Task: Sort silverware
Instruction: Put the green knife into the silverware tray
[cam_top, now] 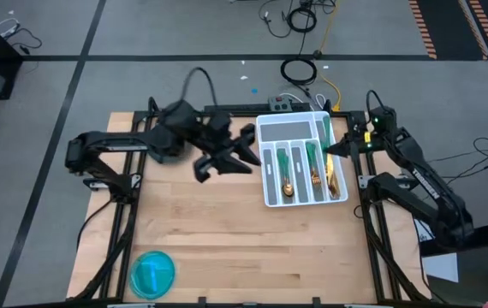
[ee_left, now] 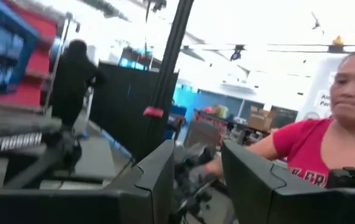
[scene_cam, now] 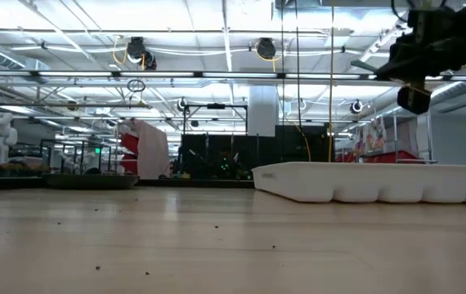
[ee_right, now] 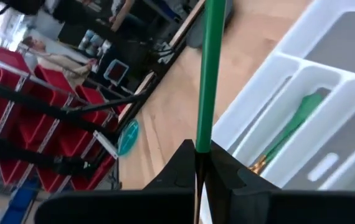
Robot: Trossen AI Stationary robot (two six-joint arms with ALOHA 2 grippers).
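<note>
Your right gripper (ee_right: 201, 163) is clamped on a green handle (ee_right: 210, 68), its long axis running crosswise to the fingers, poised over the right side of the white tray (cam_top: 271, 198). The slots lie directly below (most silverware (cam_top: 312, 168) already lies lengthwise in them). Your left gripper (cam_top: 246, 151), parted and empty, hovers just left of the tray, with bare table beyond.
</note>
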